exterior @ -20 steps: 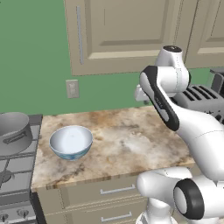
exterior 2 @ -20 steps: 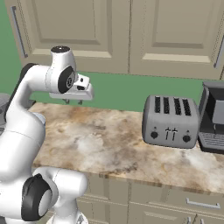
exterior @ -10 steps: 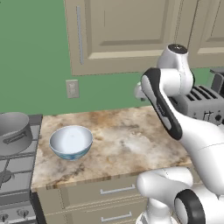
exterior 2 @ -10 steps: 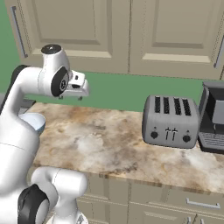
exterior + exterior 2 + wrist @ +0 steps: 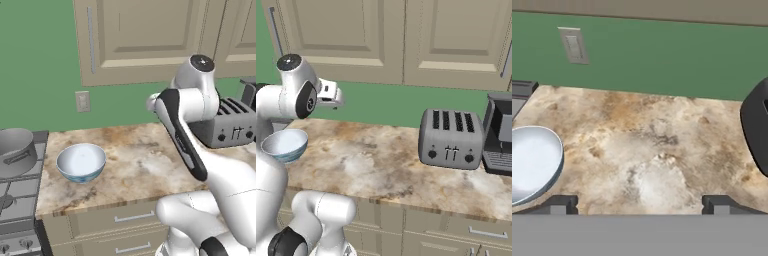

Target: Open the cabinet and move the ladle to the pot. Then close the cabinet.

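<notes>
Tool (image 5: 640,202) spread wide, empty, above counter, cabinet (image 5: 145,37) closed overhead, pot (image 5: 16,150) far left

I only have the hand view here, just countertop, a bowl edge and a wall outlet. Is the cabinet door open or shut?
Observer: Shut. The cabinet door sits flush, its vertical bar handle untouched.
Operator: Where's the pot?
Observer: The pot stands on the stove, left of the bowl.
Operator: Is the pincer holding anything?
Observer: No. The pincer is open and empty, above the counter.
Operator: What's the dark shape at my right edge?
Observer: The toaster, with a coffee machine beyond it.
</notes>
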Motion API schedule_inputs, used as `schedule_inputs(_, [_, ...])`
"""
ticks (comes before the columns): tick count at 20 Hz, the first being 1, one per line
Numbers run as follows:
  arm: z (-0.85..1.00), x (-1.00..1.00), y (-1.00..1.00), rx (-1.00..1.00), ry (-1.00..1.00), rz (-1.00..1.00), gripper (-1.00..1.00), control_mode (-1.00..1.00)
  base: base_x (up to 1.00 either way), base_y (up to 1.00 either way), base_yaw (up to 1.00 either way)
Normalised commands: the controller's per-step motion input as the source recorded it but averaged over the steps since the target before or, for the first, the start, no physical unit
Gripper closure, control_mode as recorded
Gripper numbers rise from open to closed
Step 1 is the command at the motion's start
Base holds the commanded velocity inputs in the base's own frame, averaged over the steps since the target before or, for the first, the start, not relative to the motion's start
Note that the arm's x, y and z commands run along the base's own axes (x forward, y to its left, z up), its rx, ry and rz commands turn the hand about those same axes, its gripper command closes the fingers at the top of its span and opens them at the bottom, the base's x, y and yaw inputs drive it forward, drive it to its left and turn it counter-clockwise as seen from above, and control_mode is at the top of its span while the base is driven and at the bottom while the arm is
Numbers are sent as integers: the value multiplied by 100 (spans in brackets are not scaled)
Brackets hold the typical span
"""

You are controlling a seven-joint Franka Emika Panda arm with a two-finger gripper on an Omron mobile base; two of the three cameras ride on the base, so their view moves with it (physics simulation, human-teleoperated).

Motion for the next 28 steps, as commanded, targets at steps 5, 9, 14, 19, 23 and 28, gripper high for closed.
schedule_inputs(5, [28, -14, 48, 0, -16, 0, -100, -100, 0, 0, 0])
schedule_inputs(9, [34, -2, 56, 0, -16, 0, -100, -100, 0, 0, 0])
schedule_inputs(14, [21, 0, 68, 0, -13, 0, -100, -100, 0, 0, 0])
schedule_inputs(19, [18, 0, 59, 0, -22, 0, -100, -100, 0, 0, 0])
schedule_inputs(23, [31, 0, 45, 0, -22, 0, -100, -100, 0, 0, 0])
schedule_inputs(28, [38, 12, 20, 1, -12, 1, -100, -100, 0, 0, 0])
